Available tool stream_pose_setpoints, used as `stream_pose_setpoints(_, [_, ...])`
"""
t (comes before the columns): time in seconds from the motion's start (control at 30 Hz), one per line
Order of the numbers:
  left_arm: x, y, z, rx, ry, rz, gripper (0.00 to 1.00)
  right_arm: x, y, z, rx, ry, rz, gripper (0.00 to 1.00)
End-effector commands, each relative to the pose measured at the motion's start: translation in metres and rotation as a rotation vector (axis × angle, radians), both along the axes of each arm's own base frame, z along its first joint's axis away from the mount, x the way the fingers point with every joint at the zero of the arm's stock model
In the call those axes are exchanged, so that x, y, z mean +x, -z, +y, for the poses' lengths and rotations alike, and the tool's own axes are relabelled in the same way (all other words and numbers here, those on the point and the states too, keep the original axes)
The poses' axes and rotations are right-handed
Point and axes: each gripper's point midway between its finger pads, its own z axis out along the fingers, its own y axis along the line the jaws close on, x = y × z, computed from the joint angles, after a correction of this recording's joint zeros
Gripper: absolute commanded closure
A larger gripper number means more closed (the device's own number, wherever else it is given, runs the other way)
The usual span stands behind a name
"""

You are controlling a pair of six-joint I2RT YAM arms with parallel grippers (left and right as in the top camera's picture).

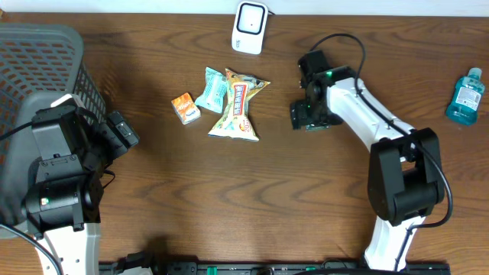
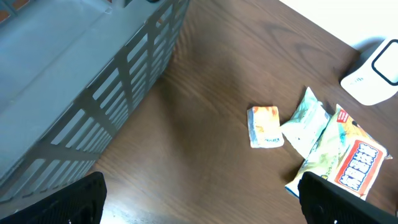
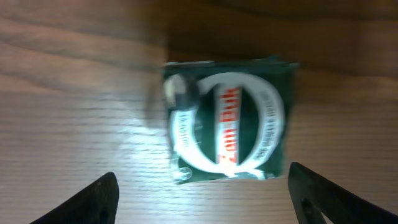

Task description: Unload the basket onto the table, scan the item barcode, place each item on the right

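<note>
Green packet [image 3: 230,121] flat on wood table [image 1: 306,198], right gripper [image 3: 205,186] straight above, wrist pointed down, jaws wide, touching nothing. Left gripper [image 2: 202,186] beside basket [image 1: 76,46], jaws wide, empty.

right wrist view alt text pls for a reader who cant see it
A dark green square packet with a white ring and red lettering lies flat on the brown wooden table, seen from straight above and slightly blurred. The open jaws' dark tips show at the bottom corners, clear of the packet.
</note>
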Motion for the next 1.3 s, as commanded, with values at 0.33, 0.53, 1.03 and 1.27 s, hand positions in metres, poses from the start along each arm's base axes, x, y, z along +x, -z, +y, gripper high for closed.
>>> stream_pose_setpoints(0.33, [0.0,-0.002,0.004,0.003,-0.021,-0.003,0.02,-0.009,0.03,-0.008,0.027,-0.049,0.018,0.18])
stream_pose_setpoints(0.53, [0.0,-0.002,0.004,0.003,-0.021,-0.003,0.02,-0.009,0.037,-0.01,0.029,-0.044,0.011,0.25])
stream_pose_setpoints(1.03, [0.0,-0.002,0.004,0.003,-0.021,-0.003,0.02,-0.006,0.034,-0.002,0.098,-0.042,0.011,0.42])
stream_pose_setpoints(1.27, [0.0,-0.002,0.004,0.003,-0.021,-0.003,0.03,-0.007,0.034,0.005,0.138,-0.047,0.018,0.44])
